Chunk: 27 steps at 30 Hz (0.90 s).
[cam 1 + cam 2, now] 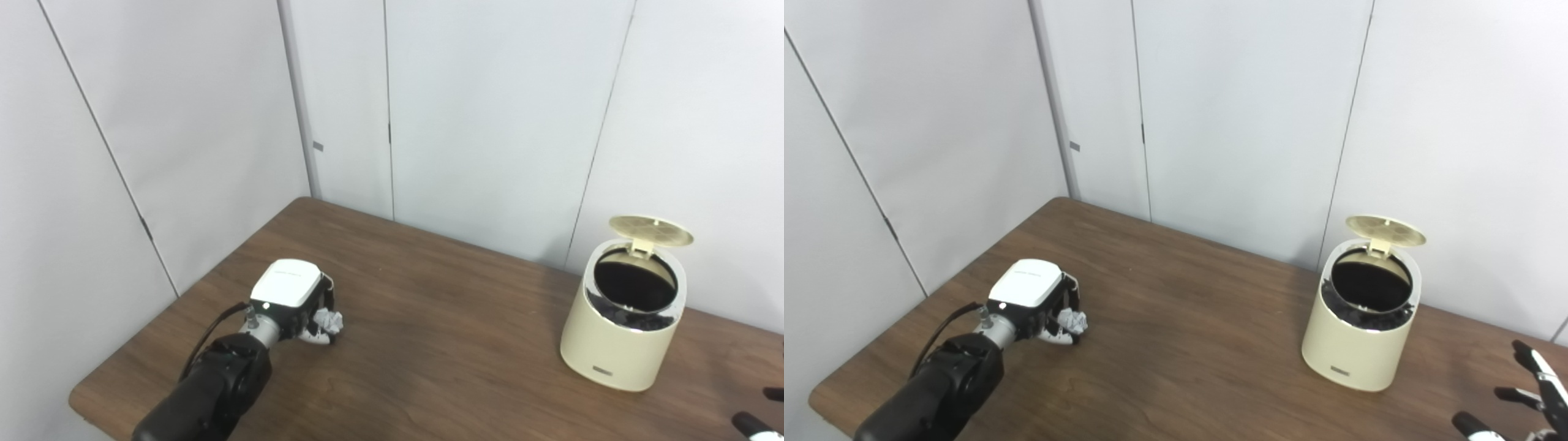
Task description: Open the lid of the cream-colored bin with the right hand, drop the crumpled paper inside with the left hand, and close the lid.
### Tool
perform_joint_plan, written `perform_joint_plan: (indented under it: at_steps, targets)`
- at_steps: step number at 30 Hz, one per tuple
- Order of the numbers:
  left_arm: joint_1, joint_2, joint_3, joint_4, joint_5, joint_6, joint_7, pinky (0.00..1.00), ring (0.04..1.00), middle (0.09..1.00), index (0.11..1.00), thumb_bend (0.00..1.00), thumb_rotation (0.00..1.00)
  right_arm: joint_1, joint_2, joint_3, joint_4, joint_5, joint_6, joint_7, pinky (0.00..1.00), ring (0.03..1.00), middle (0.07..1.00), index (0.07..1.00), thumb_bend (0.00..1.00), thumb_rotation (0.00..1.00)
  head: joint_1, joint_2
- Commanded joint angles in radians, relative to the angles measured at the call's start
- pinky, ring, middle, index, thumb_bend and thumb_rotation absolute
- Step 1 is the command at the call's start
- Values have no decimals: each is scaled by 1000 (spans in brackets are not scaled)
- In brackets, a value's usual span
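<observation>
Over on the left side of the brown wooden table (441,343), the left hand (293,301) is down low at the tabletop, white back plate facing up, black forearm coming in from the bottom-left corner. Its fingers are wrapped around the crumpled paper (329,320), a small whitish-grey wad poking out on the hand's right side, so it looks clamped on it, with the paper sitting right at the table surface; I can't tell if it's lifted off or touching. The middle of the table is just wood grain. Further right, well apart from that hand, the cream-colored bin (1360,331) stands upright near the back edge of the table, close to the white wall panels (490,122). Its lid (1385,231) is flipped up and tilted back on its hinge, and you can see straight into the dark opening with a shiny black band around the front of the rim. Down in the bottom-right corner, the right hand (1528,398) is near the bin but not touching it, fingers spread apart and holding nothing, partly cut off by the edge.
</observation>
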Motion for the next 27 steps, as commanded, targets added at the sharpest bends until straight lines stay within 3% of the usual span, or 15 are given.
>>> perform_joint_plan:
  at_steps: [1,6,12,19,22,27]
  targets:
    - [-21,21,34,-54,18,6,27,397,431,437,499,524,0,-30,-9,-10,-35,5,-6,-8,139,735,923,921,886,690,1,1]
    - [-31,1,73,-123,54,19,53,415,441,440,509,523,0,-33,-6,-8,-23,1,-13,-13,156,733,922,916,881,678,0,-3]
    - [-44,-80,113,-164,91,26,146,329,381,426,513,522,0,-36,-5,-5,-14,0,-25,-17,173,749,932,922,873,676,-10,-5]
    - [-71,-168,120,-160,76,-75,343,226,305,400,506,519,0,-41,-10,-5,-3,-3,-33,-19,170,765,936,930,862,665,-34,-2]
    - [-94,-212,107,-170,40,-107,368,231,311,402,509,518,0,-44,-11,1,-1,-13,-40,-21,150,761,929,930,866,673,-44,-3]
    - [-129,-265,80,-160,25,-151,385,254,335,419,514,519,0,-51,-10,3,0,-13,-34,-18,217,779,941,935,826,631,-73,-6]
